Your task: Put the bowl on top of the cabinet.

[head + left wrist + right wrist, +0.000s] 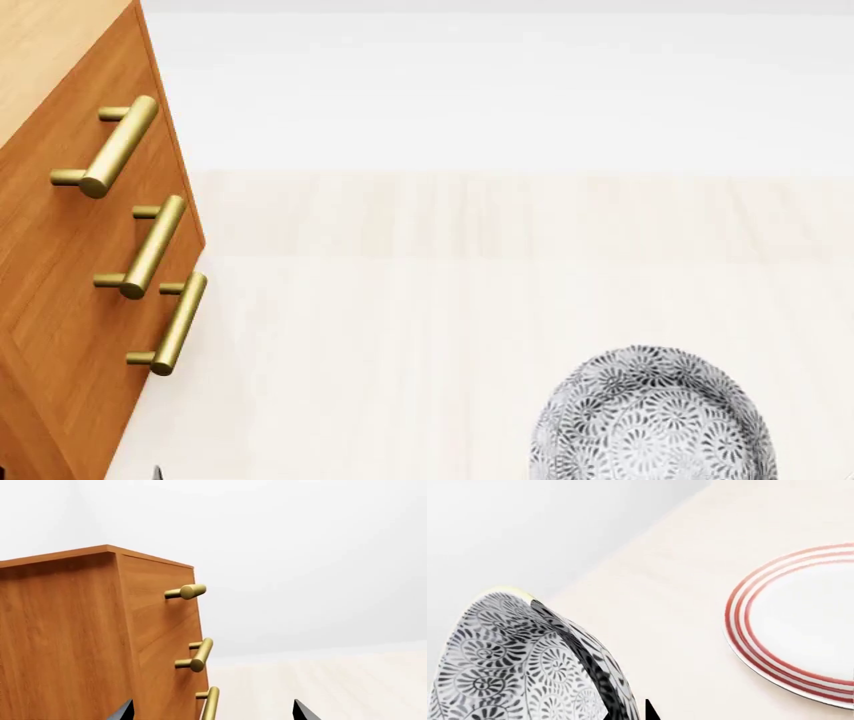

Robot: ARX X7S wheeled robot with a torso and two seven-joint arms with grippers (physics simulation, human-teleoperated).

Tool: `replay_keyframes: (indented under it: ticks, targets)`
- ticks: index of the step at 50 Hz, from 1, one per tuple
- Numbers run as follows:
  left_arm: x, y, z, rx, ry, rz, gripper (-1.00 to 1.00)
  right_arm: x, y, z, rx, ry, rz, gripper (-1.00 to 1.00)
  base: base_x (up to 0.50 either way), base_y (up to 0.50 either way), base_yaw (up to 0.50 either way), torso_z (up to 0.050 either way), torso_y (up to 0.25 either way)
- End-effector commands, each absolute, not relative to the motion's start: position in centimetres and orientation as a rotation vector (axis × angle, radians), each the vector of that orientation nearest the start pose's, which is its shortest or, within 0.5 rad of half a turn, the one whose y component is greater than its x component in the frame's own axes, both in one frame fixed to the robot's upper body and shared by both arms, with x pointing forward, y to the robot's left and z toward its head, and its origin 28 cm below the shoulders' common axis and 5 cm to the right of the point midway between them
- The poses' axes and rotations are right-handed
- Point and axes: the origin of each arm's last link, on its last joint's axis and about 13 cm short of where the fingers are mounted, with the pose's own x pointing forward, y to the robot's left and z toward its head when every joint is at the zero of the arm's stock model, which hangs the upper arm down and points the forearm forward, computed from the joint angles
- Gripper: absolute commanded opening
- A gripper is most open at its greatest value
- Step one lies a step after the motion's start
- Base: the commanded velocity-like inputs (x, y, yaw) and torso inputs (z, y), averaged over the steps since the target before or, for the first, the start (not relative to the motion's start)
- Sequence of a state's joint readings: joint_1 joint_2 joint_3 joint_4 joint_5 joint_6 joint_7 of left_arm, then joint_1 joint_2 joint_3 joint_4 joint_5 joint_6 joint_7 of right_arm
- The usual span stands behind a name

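Sitting apart: bowl (654,420), cabinet (67,250).

Little of the robot shows. In the left wrist view, the left gripper (212,711) appears only as two black, pointed fingertips (123,711). The right gripper's dark, pointed fingertip (650,711) is a small black wedge.

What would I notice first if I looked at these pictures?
Probably the big orange-brown cabinet with three shiny brass handles, standing at the left of the head view. Next, the flowery grey-black bowl low on the right, and a white plate with red rings on the pale surface.
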State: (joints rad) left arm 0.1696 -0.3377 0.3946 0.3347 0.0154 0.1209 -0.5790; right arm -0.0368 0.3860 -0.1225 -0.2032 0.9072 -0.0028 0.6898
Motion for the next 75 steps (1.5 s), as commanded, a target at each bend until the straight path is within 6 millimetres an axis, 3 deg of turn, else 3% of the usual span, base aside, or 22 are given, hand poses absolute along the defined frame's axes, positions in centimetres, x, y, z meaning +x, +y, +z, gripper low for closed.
replay_keyframes:
  ticks: [1, 17, 26, 33, 59, 75]
  targets:
    - [15.5, 19.3, 4.8, 0.137, -0.271, 0.101, 1.0, 20.0, -13.4, 8.5, 0.412, 0.025, -0.466, -1.0, 0.0, 0.0, 0.0, 0.0, 0.0]
    - [15.4, 19.5, 5.0, 0.13, -0.278, 0.11, 1.0, 20.0, -12.8, 11.0, 0.316, -0.045, -0.471, -1.0, 0.0, 0.0, 0.0, 0.0, 0.0]
    - [15.1, 19.6, 5.2, 0.126, -0.286, 0.114, 1.0, 21.7, -12.3, 11.4, 0.239, -0.042, -0.496, -1.0, 0.0, 0.0, 0.0, 0.0, 0.001]
    - [15.0, 19.6, 5.2, 0.124, -0.29, 0.117, 1.0, 21.8, -11.8, 13.0, 0.181, -0.11, -0.511, -1.0, 0.0, 0.0, 0.0, 0.0, 0.0]
    - [14.9, 19.8, 5.3, 0.119, -0.29, 0.123, 1.0, 28.1, -9.8, 15.8, -0.042, -0.166, -0.524, -1.0, 0.0, 0.0, 0.0, 0.0, 0.0]
    - [14.9, 19.9, 5.4, 0.12, -0.293, 0.128, 1.0, 29.8, -8.6, 16.6, -0.082, -0.218, -0.445, -1.0, 0.0, 0.0, 0.0, 0.0, 0.001]
